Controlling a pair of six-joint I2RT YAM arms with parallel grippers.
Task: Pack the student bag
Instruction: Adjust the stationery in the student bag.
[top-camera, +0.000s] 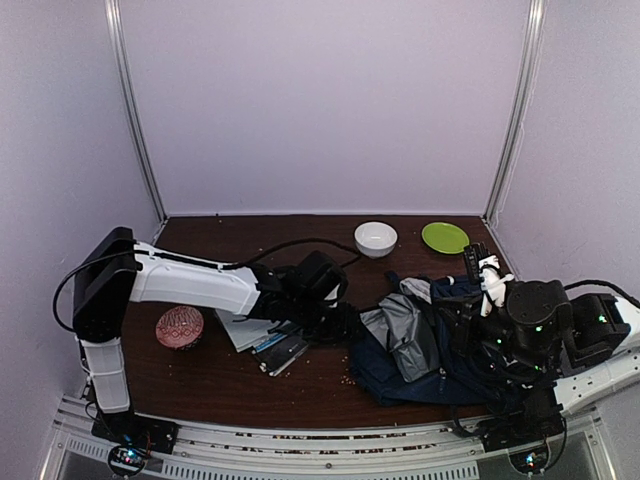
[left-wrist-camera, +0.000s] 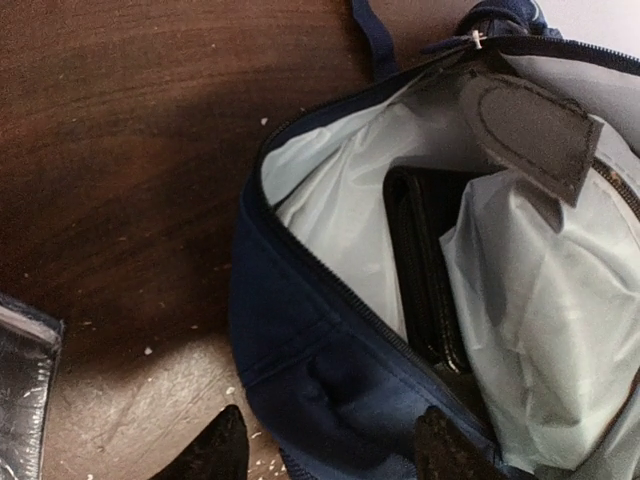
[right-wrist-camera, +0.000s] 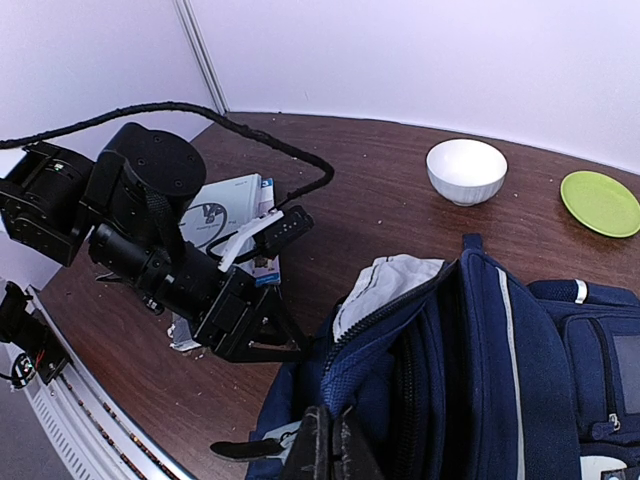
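bag (top-camera: 400, 385): lying open toward the worktop's near right corner, pale lining showing
left gripper (left-wrist-camera: 335, 455): hovering at the bag's mouth, fingers spread wide
right gripper (right-wrist-camera: 327, 450): pinching the bag's rim, fingers narrow

I see a dark brown wooden tabletop (top-camera: 300, 395), speckled here and there with pale crumbs. At the far edge a white bowl (top-camera: 375, 238) sits near a flat green plate (top-camera: 445, 237), and the two do not touch. Over on the left lies a round, reddish, patterned bowl (top-camera: 180, 327). Beside it, towards the middle, is a small stack of booklets (top-camera: 240, 328) with a few slim dark and blue items (top-camera: 283, 352), notebooks as far as I can tell, fanned at its near edge. The navy student bag (top-camera: 395, 385) sprawls over the right half with its mouth gaping, stopping short of the bowl and plate.
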